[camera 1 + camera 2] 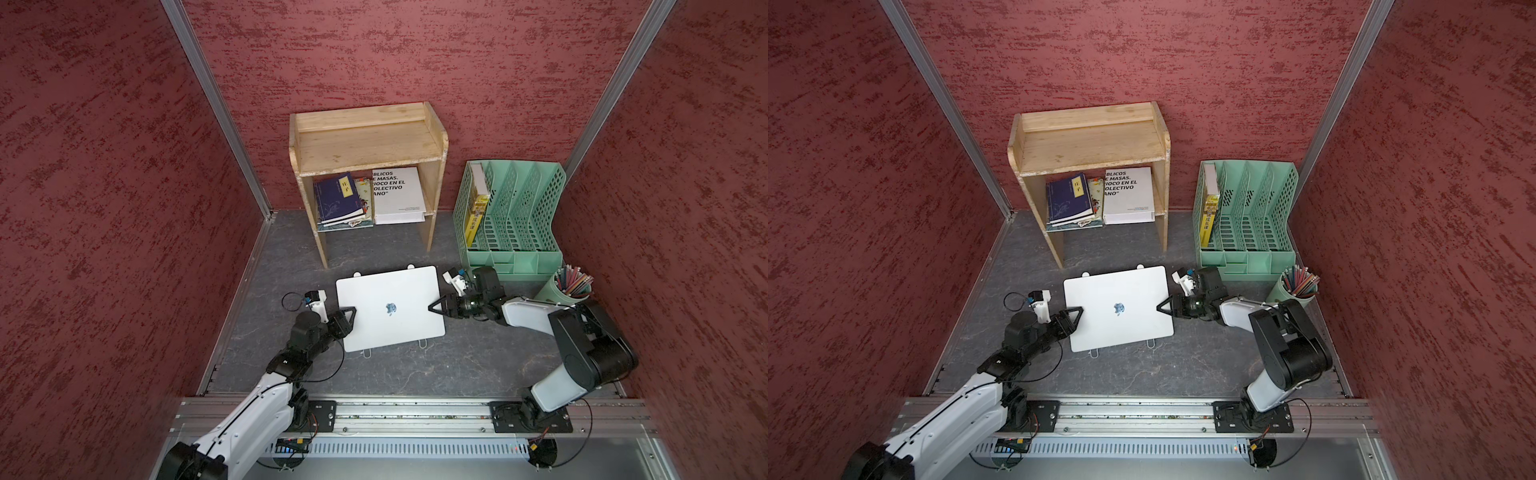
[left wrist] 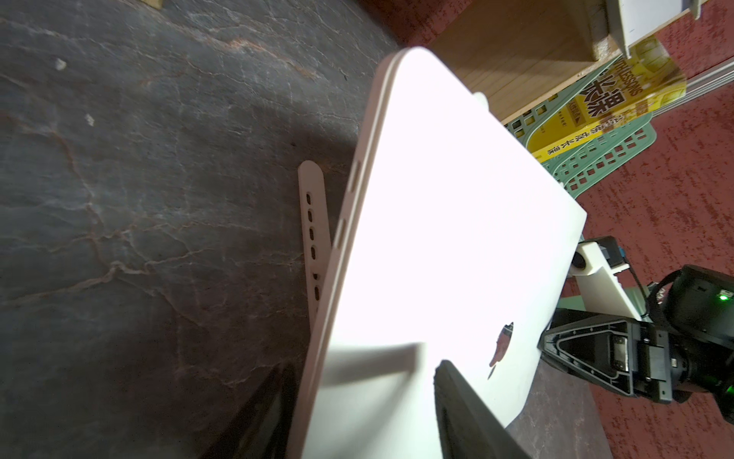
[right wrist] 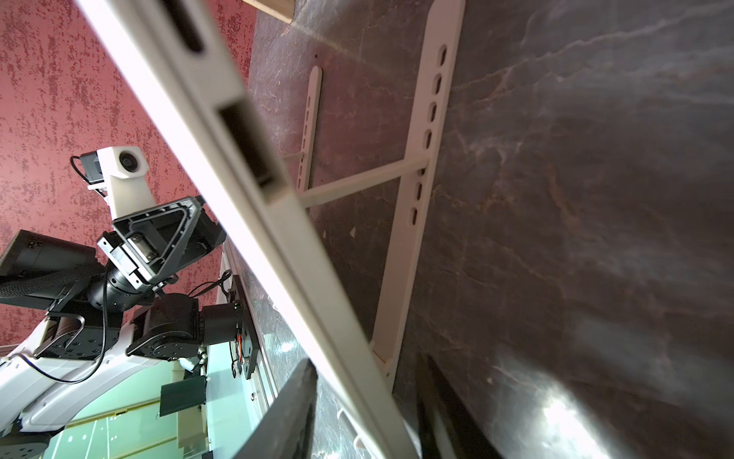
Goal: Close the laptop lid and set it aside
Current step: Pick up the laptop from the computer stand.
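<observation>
Showing the laptop lid [image 1: 390, 307] shut. Left gripper [image 1: 352, 312] and right gripper [image 1: 433, 308] jaws straddle its edges, not yet clamping. Setting aside remains.

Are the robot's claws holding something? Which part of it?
The left gripper straddles the left edge of the closed laptop, and the right gripper straddles its right edge. They do not pinch it tight yet.

- Wooden shelf [image 1: 365, 141] at far centre, against red wall [image 1: 415, 50].
- On its lower board: blue book [image 1: 334, 197] atop a small stack at left, white book [image 1: 397, 191] with black lettering at right.
- Mint file rack [image 1: 523, 199] at far right, yellow book [image 1: 473, 216] upright in leftmost slot.
- Green cup [image 1: 548, 289] of coloured pencils [image 1: 575, 280] just near of the rack.
- White perforated stand [image 3: 403, 258] resting on dark stone-patterned tabletop [image 1: 415, 374].
</observation>
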`<action>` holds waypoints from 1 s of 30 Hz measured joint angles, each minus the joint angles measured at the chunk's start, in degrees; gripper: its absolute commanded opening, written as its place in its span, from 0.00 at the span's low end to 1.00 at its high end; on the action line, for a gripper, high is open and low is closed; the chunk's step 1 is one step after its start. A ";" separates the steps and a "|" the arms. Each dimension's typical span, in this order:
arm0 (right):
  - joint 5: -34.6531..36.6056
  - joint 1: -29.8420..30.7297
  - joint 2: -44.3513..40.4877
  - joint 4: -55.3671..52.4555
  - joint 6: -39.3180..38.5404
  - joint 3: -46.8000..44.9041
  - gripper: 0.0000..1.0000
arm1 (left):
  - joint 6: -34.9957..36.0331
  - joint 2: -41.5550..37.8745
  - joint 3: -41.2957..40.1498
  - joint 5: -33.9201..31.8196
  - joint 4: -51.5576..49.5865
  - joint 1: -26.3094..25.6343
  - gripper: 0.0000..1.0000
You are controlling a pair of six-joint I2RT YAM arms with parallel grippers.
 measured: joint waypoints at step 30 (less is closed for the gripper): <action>1.60 0.61 -15.78 -13.62 11.06 10.88 0.00 | -1.49 -4.37 21.24 -8.15 -20.13 -1.16 0.00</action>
